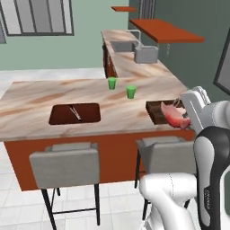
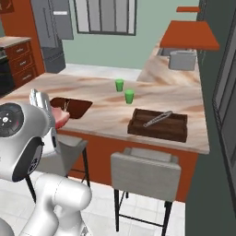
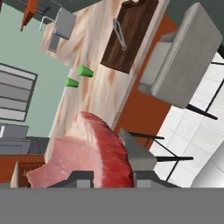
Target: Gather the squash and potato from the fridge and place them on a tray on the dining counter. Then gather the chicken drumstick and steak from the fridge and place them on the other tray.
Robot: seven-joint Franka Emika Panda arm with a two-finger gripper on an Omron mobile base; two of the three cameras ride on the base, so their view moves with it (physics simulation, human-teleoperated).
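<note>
My gripper (image 3: 111, 177) is shut on the steak (image 3: 89, 153), a pink slab with a deep red edge. The steak (image 1: 174, 117) hangs in the air on the near side of the dining counter (image 1: 36, 108), above the stools. In the right base view the steak (image 2: 60, 117) peeks out behind my arm. Two dark reddish-brown trays lie on the counter: the left tray (image 1: 58, 117) and the right tray (image 2: 159, 129), each holding a metal utensil. The right tray (image 3: 131, 39) shows ahead in the hand view. The fridge (image 2: 48, 27) stands far left. The squash, potato and chicken drumstick are out of view.
Two green cups (image 1: 112, 83) (image 1: 130, 91) stand mid-counter between the trays. Two grey stools (image 1: 65, 166) (image 1: 164, 155) sit along the counter's near side under the steak. A wall counter with a sink (image 1: 123, 46) and a toaster-like grey box (image 1: 146, 55) runs behind.
</note>
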